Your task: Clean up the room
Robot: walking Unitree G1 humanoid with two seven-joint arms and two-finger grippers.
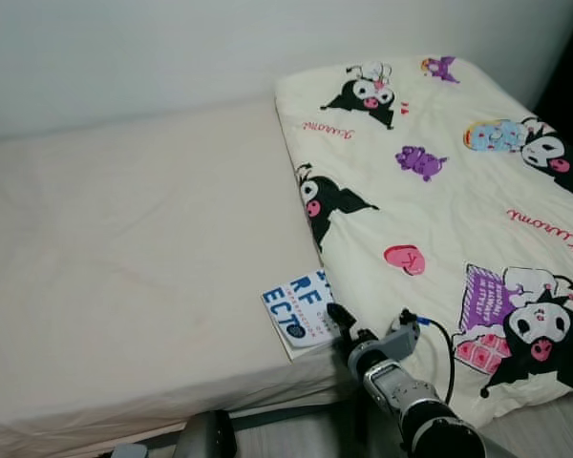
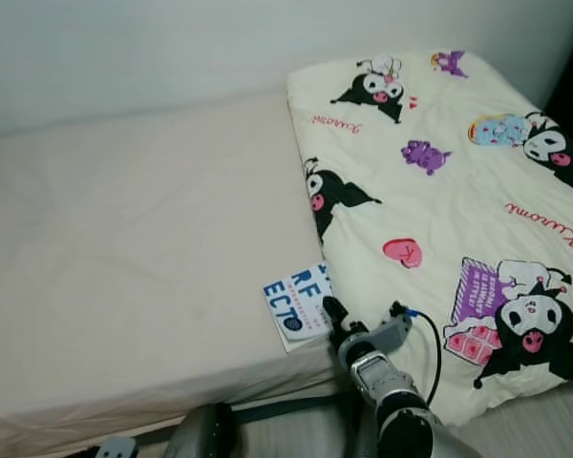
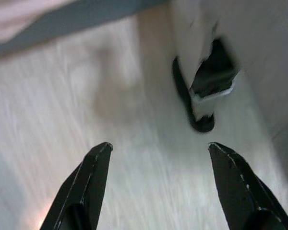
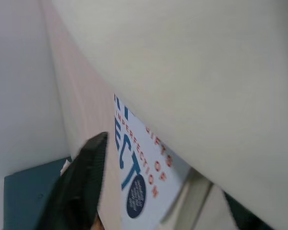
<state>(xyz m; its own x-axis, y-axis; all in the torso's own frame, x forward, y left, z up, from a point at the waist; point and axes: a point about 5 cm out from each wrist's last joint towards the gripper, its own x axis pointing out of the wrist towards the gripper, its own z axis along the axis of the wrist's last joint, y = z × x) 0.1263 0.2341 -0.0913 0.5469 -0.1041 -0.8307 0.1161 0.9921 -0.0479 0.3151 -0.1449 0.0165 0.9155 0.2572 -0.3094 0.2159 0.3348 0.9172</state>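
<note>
Colours and patterns you had in view.
You saw a cream blanket printed with black-and-white cartoon figures, purple shapes, pink hearts and red script; a plain beige sheet; a white book lettered blue and orange; black fingers over pale wood-grain floor.

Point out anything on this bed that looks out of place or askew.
A book lies near the front edge of the bed, turned at an angle, with one side tucked under the edge of the cartoon-print blanket. The right gripper is at the book's corner, jaws open around it.
</note>
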